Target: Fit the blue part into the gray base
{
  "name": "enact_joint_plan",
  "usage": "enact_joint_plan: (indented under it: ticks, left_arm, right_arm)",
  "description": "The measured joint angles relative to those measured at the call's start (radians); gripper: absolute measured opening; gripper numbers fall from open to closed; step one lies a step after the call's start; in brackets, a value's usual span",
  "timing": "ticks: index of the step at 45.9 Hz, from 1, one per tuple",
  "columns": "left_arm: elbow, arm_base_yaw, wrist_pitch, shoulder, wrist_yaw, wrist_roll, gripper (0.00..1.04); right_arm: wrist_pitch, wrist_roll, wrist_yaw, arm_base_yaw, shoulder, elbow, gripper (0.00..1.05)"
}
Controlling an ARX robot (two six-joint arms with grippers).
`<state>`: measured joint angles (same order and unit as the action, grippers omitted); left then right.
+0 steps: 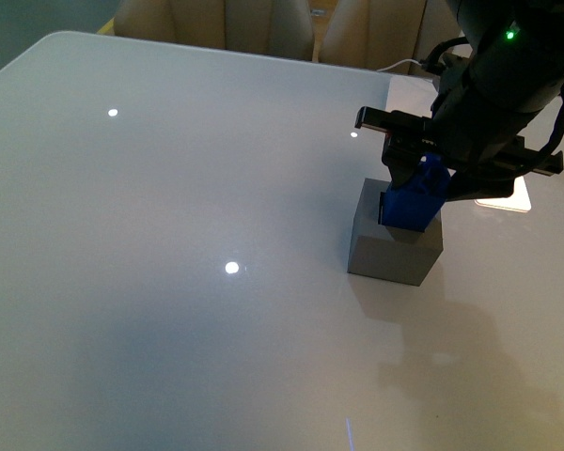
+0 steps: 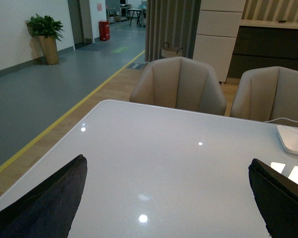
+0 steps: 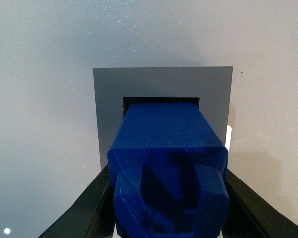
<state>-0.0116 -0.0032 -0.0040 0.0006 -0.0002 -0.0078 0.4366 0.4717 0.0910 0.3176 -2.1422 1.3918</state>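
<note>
The gray base (image 1: 392, 246) is a matte cube on the white table at the right. My right gripper (image 1: 423, 183) is shut on the blue part (image 1: 414, 199) and holds it right over the base's top. In the right wrist view the blue part (image 3: 168, 163) sits between the black fingers (image 3: 87, 210), its lower end at the square hole of the gray base (image 3: 109, 99). I cannot tell how deep it sits. My left gripper (image 2: 166, 198) is open and empty over bare table, away from both things.
A flat white lamp base (image 2: 293, 139) with a cable lies at the table's far right, a lit patch (image 1: 508, 197) behind the right arm. Two beige chairs (image 2: 178, 84) stand beyond the far table edge (image 2: 139, 105).
</note>
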Motion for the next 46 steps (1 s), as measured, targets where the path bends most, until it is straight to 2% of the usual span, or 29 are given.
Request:
enact_joint_plan:
  ticks: [15, 25, 29, 34, 46]
  left_arm:
    - [0.0, 0.0, 0.0, 0.0, 0.0, 0.0, 0.97]
    - [0.0, 0.0, 0.0, 0.0, 0.0, 0.0, 0.97]
    - [0.0, 0.0, 0.0, 0.0, 0.0, 0.0, 0.97]
    - [0.0, 0.0, 0.0, 0.0, 0.0, 0.0, 0.97]
    - [0.0, 0.0, 0.0, 0.0, 0.0, 0.0, 0.97]
  right_arm:
    - [0.004, -0.006, 0.01, 0.005, -0.003, -0.002, 0.46]
    - [0.006, -0.005, 0.01, 0.008, -0.011, -0.002, 0.78]
    - [-0.013, -0.003, 0.005, 0.009, -0.005, -0.01, 0.96]
    - [-0.068, 0.002, 0.021, 0.012, 0.054, -0.065, 0.96]
    - [-0.291, -0.07, 0.257, 0.053, 0.384, -0.288, 0.96]
